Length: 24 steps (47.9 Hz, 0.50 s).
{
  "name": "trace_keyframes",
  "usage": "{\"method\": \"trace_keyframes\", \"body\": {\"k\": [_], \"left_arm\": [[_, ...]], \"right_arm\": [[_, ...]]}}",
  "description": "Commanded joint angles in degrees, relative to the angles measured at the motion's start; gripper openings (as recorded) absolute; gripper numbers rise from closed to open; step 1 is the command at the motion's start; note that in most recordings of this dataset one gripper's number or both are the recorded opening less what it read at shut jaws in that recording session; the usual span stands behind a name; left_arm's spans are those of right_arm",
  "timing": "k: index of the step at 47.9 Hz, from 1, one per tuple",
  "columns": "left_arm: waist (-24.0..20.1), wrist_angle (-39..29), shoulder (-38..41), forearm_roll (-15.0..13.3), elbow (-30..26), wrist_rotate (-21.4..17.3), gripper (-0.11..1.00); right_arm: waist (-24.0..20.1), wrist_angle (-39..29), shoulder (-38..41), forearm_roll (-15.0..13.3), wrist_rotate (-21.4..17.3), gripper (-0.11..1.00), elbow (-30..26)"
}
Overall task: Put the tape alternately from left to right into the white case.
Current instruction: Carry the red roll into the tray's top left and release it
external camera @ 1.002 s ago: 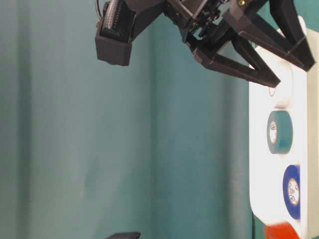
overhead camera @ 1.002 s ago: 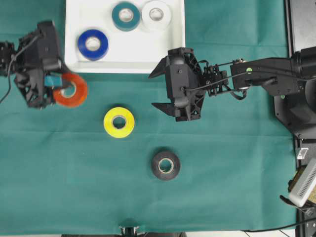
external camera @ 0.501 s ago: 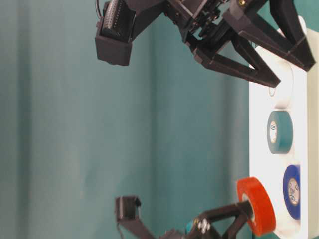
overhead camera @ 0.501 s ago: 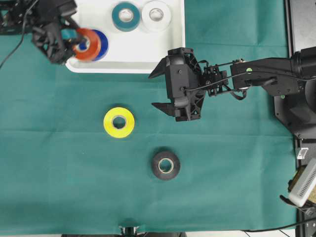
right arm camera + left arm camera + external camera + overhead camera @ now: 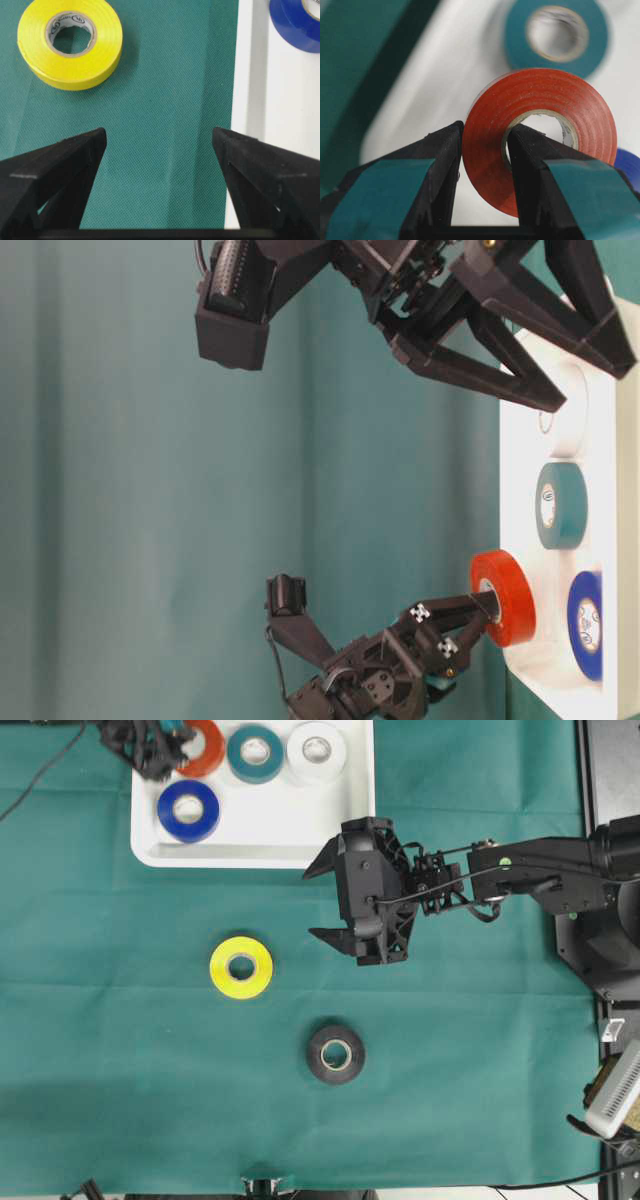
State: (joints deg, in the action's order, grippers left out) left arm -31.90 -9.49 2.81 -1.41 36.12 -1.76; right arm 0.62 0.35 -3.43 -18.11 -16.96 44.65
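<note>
Red tape [image 5: 205, 748] now over the white case [image 5: 300, 820].

The cloth [image 5: 165, 100] shows a fine matt green weave. On it beside the case [image 5: 290, 830], smooth glossy white plastic, the yellow roll [image 5: 70, 42] looks slick, with a paper-like core. The red roll [image 5: 540, 125] shows fine wound ridges between matt black plastic fingers [image 5: 437, 170]
</note>
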Motion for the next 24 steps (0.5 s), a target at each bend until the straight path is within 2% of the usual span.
{"method": "trace_keyframes", "body": {"k": [1,24], "left_arm": [[-1.5,0.5,0.4,0.1,-2.4,-0.1,0.27],[-2.4,0.2,1.4,0.1,-2.6,0.0,0.27]], "right_arm": [[-0.1,0.3,-0.8,0.0,-0.1,0.8,-0.4],[-0.2,0.3,-0.8,0.1,-0.2,0.8,-0.4]]}}
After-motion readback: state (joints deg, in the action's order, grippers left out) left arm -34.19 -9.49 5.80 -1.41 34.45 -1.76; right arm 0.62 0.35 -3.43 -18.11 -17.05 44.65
